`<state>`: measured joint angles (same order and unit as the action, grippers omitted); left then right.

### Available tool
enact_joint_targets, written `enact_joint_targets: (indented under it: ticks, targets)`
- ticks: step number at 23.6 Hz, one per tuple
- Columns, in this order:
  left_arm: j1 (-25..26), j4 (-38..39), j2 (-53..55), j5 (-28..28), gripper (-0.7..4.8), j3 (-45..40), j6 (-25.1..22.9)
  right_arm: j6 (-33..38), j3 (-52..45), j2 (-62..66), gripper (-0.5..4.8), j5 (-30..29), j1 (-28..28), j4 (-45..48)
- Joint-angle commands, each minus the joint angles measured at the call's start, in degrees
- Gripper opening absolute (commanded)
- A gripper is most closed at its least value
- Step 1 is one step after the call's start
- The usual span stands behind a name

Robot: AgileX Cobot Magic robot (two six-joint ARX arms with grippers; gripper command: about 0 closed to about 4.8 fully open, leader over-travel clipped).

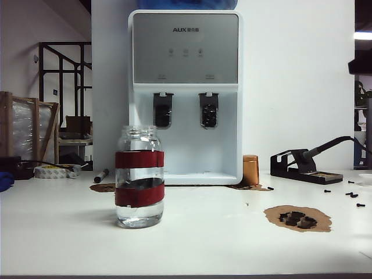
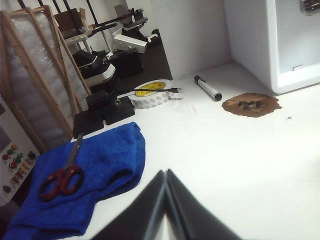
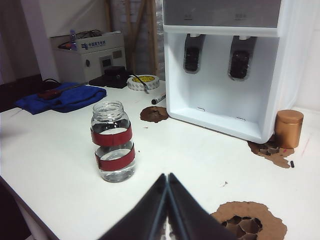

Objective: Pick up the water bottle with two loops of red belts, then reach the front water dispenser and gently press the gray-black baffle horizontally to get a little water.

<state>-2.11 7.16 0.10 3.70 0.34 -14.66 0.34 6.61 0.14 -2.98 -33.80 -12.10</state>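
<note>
The clear glass water bottle with two red tape bands (image 1: pixel 139 176) stands upright on the white table (image 1: pixel 209 244), well in front of the tall white water dispenser (image 1: pixel 185 96), its gray-black baffle (image 1: pixel 208 110) untouched. Judging by the little water inside, filling seems done. The left gripper (image 2: pixel 166 176) hangs near a blue cloth (image 2: pixel 107 165) and the right gripper (image 3: pixel 167 179) well away from the bottle, both with fingers pressed together, empty.

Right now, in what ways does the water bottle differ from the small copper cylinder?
The water bottle is clear glass with two red bands; the copper cylinder is opaque and plain. The bottle is taller, lidless and stands in front of the water dispenser; the cylinder is capped, beside it. Both stand upright.
</note>
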Motion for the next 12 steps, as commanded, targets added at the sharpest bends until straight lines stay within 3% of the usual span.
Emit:
enact_joint_targets:
  ticks: [1, 12]
  targets:
    - [0.1, -0.3, -0.1, -0.1, 0.00, -0.1, -0.3, -0.1, 0.0, 0.0, -0.01, 0.1, 0.0, 0.6]
    - [0.1, -0.3, -0.1, -0.1, 0.00, -0.1, -0.3, 0.2, 0.0, 0.0, -0.01, 0.0, 0.0, 0.6]
